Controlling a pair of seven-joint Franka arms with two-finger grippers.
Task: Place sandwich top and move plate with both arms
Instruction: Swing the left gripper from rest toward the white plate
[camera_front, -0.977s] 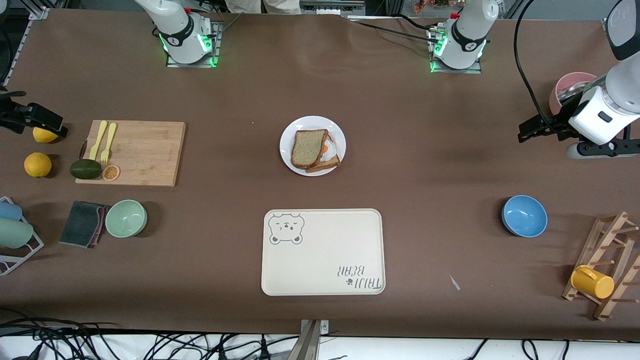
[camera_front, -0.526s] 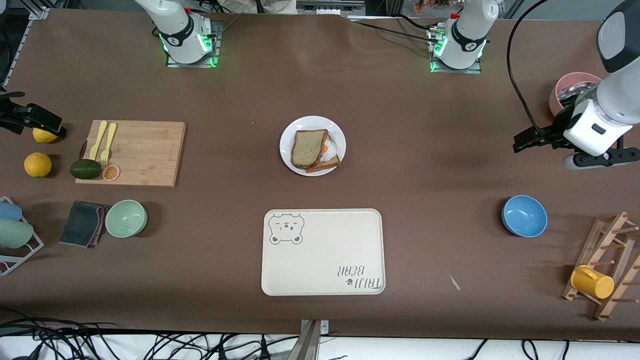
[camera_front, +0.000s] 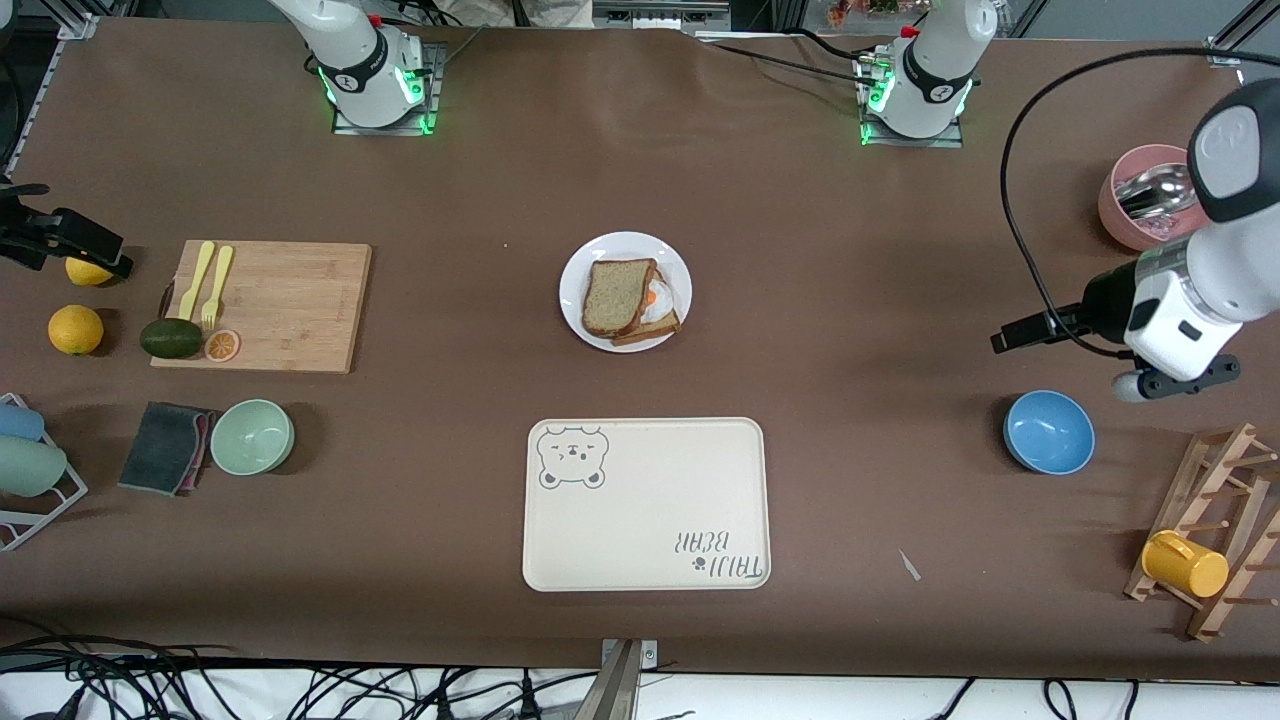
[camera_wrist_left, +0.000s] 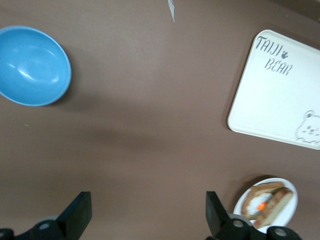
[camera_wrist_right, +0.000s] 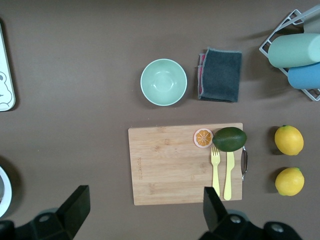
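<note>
Brown worktop, plate (camera_front: 575, 300) mid-frame, sandwich top (camera_front: 612, 297) already on the egg slice (camera_front: 660, 300). Left end effector (camera_wrist_left: 147, 215) hung wide open, empty, near the blue bowl (camera_front: 1048, 431); right end effector (camera_wrist_right: 145, 210) likewise by the cutting board (camera_front: 290, 310). Plate move seemingly next: needed both at its rim.
</note>
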